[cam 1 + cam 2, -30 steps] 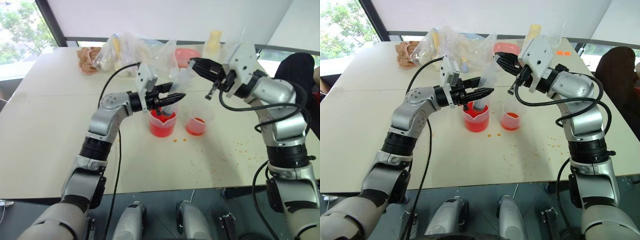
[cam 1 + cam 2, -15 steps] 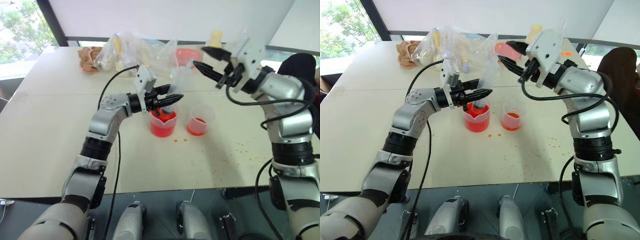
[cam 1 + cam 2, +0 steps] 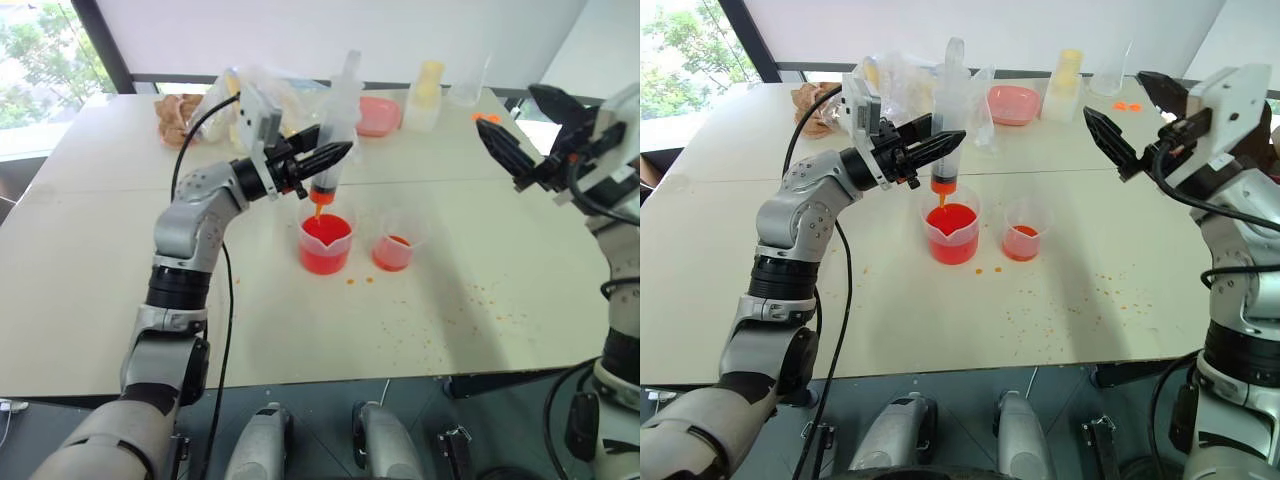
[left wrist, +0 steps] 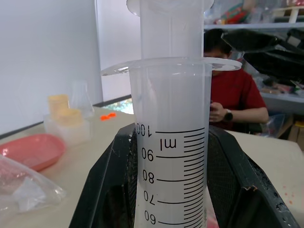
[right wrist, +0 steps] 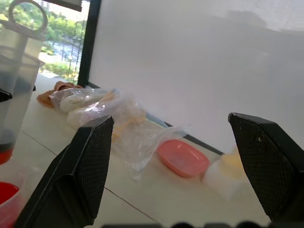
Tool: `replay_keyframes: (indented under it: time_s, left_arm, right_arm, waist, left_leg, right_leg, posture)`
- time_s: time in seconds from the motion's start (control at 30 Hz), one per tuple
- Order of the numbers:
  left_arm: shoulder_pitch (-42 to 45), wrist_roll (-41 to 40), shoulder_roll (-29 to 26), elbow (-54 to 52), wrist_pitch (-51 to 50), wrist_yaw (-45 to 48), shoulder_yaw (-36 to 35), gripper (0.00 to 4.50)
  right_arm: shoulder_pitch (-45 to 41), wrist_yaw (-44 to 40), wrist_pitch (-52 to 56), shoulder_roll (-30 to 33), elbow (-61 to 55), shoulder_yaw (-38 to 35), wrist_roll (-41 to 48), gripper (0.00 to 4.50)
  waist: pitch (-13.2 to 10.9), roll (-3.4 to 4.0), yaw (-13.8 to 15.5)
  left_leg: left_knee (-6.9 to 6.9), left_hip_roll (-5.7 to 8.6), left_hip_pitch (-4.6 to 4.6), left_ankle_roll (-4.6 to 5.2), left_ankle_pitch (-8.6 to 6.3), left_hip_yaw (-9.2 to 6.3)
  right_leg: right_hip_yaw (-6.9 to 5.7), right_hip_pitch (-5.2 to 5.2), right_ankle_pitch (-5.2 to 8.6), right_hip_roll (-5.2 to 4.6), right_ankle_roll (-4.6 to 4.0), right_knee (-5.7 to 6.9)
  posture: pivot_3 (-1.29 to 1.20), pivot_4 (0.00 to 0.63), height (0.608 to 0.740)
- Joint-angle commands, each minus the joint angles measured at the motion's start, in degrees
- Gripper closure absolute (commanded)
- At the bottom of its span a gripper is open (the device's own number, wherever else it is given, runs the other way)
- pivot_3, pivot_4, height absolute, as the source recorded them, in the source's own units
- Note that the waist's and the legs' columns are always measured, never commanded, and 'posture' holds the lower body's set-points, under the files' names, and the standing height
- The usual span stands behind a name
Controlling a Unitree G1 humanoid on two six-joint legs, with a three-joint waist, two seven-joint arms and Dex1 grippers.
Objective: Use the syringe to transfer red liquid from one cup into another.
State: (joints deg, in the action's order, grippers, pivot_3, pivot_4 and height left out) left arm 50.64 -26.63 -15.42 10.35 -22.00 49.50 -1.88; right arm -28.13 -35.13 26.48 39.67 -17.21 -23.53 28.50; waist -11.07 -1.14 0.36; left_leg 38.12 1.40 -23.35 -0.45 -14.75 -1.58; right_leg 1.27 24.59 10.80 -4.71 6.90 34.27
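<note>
- My left claw pinched the syringe mid-barrel, upright, tip just above the beaker; red liquid stood in the beaker, a little in the small cup beside it on the table.
- My right claw was spread wide, holding nothing, well apart from the cups.
- Judged: the syringe was light, stiff, smooth plastic, likely slippery if wet; a firm hold on the barrel below the flange seemed best, plunger left free.
- Judged: the cups were thin and light, easily tipped by a nudge.
</note>
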Motion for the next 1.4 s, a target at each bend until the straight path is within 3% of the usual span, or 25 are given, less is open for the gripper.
replay_keyframes:
  time_s: [0.03, 0.2, 0.57, 0.93, 1.4]
  left_arm:
    - [5.1, -2.3, 1.1, -0.2, 1.3, -0.1, -1.9, 3.07]
    - [14.9, -2.8, 7.7, 7.8, 6.2, 0.8, -1.9, 3.07]
    - [16.5, 4.2, 18.7, 25.1, 18.2, 3.7, 2.9, 3.07]
    - [13.4, 7.2, 20.3, 26.8, 20.1, 6.1, 4.9, 3.07]
    - [12.5, 10.1, 20.3, 30.1, 22.7, 6.5, 5.6, 3.07]
  right_arm:
    - [0.4, 1.5, -0.1, 1.6, -2.5, -2.6, 0.8, 0.50]
    - [-1.3, 3.5, -4.8, 5.0, 2.3, -2.9, -4.5, 0.50]
    - [-5.5, 5.0, -12.2, 8.6, 6.1, -2.0, -9.6, 0.50]
    - [-7.6, 2.6, -13.0, 6.4, 5.8, 4.9, -9.2, 0.50]
    - [-6.1, 0.7, -8.9, 5.7, 0.9, 5.8, -5.7, 0.50]
  waist:
    - [0.0, 0.00, -0.1]
    - [0.0, 0.00, 0.5]
    - [0.0, 0.10, 0.0]
    - [0.0, 0.11, 0.3]
    - [0.0, 0.11, 0.4]
  left_leg:
    - [0.00, -0.01, 0.00, 0.00, 0.00, 0.00]
    - [0.08, 0.06, -0.08, 0.00, 0.00, 0.00]
    - [0.04, 0.03, 0.00, 0.12, -0.06, 0.09]
    - [0.04, 0.03, -0.01, 0.12, -0.06, 0.07]
    - [0.05, 0.04, -0.03, 0.12, -0.06, 0.05]
  right_leg:
    - [0.00, 0.00, 0.00, 0.02, 0.00, 0.01]
    - [-0.01, -0.05, 0.00, 0.00, 0.01, -0.10]
    - [0.04, -0.08, 0.01, 0.03, 0.01, -0.16]
    - [0.04, -0.08, 0.01, 0.02, 0.01, -0.16]
    - [0.03, -0.08, 0.01, 0.02, 0.01, -0.17]
  posture:
    - [0.00, 0.150, 0.740]
    - [0.00, 0.150, 0.740]
    - [0.00, 0.150, 0.740]
    - [0.00, 0.150, 0.740]
    - [0.00, 0.150, 0.740]
